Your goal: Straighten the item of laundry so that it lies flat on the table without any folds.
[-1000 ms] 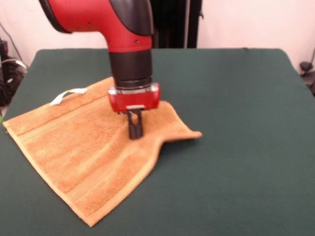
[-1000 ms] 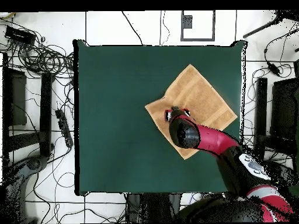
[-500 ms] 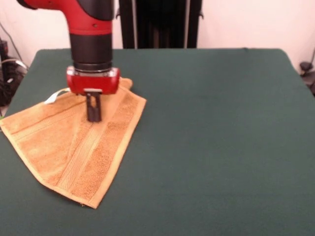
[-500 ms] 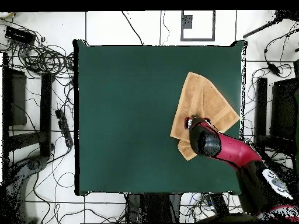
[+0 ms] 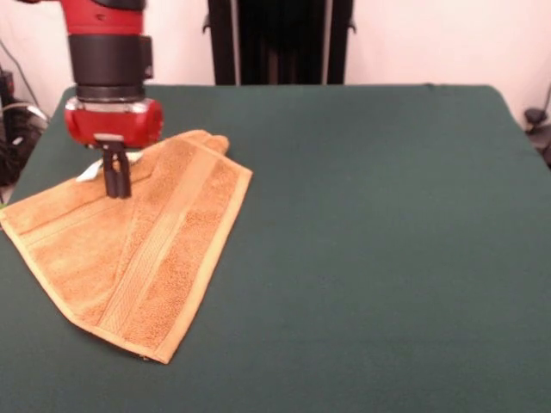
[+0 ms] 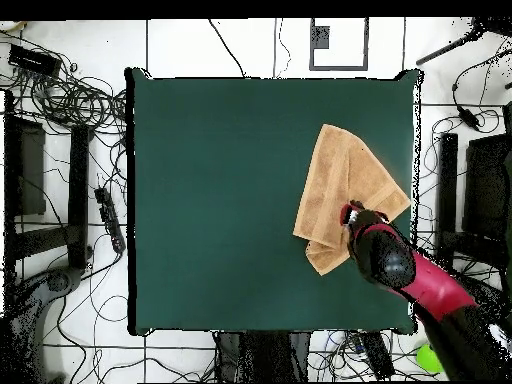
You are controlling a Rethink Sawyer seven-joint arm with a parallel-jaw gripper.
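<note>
We see the towel (image 5: pixel 129 249) lying on the left part of the dark green table (image 5: pixel 387 241) in the front view, close to the left edge and toward the near side. It is not flat: one flap is folded over the rest, so a long diagonal fold edge runs from the far corner down to the near corner, and a woven stripe band shows along the folded flap. The layer beneath sticks out to the left as a triangle reaching the table's left edge. A bit of the white tag (image 5: pixel 86 175) peeks out at the far left of the cloth.

The pincer (image 5: pixel 116 185) hangs from the red and black arm (image 5: pixel 108 60) over the far left part of the towel, its dark fingers drawn close together with the tips at or just above the cloth. They do not pinch any fabric.

From overhead, the towel (image 6: pixel 345 195) sits by the table's right edge, with the arm (image 6: pixel 400 270) over the middle of its edge nearest the base.
</note>
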